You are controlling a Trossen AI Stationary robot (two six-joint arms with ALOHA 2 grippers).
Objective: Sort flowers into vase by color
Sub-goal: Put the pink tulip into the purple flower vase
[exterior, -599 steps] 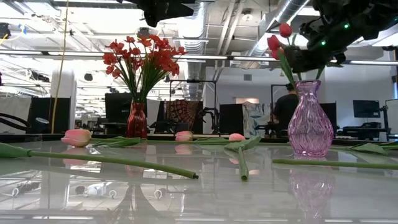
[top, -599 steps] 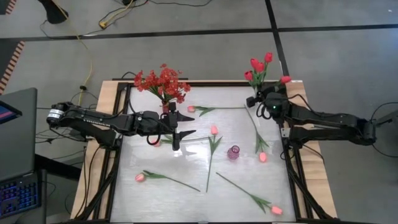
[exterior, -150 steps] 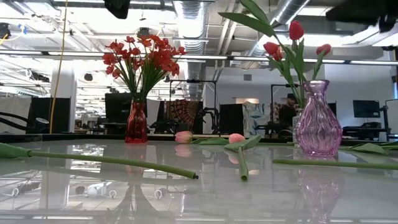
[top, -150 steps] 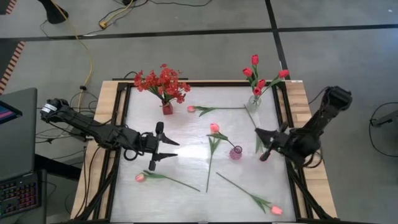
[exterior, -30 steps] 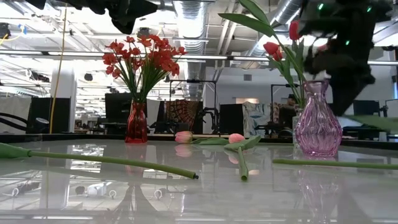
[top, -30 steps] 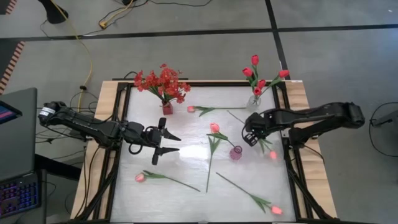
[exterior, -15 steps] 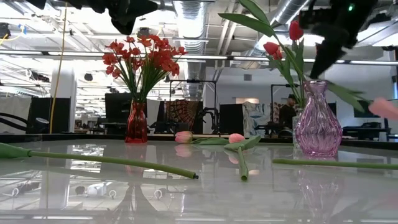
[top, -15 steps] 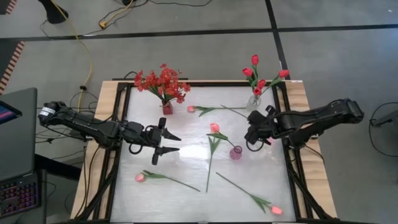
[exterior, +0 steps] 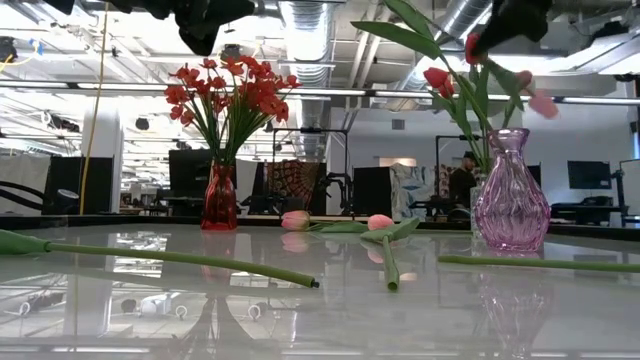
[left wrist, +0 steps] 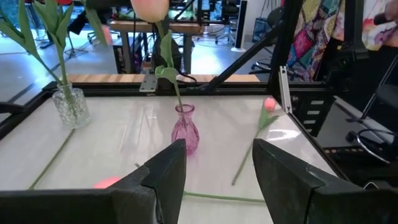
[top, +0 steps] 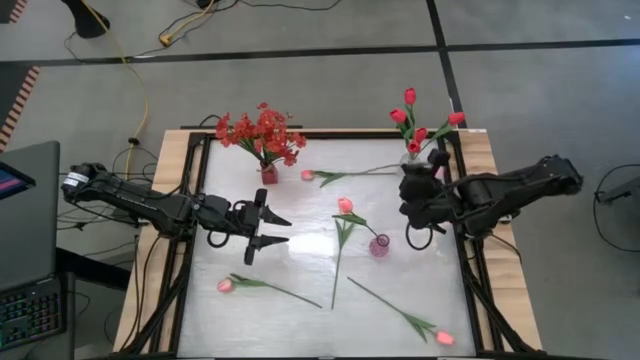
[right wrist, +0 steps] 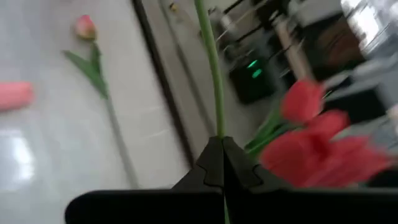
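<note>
Holding red sprays, red vase; clear vase has red tulips. Right gripper pinches a green stem; left gripper spread, empty.

Bright overhead light glares off the table; right wrist view blurred.

Two dark, jointed robot arms trail black cables; the left gripper ends in tapered black fingers, the right gripper bulky.
</note>
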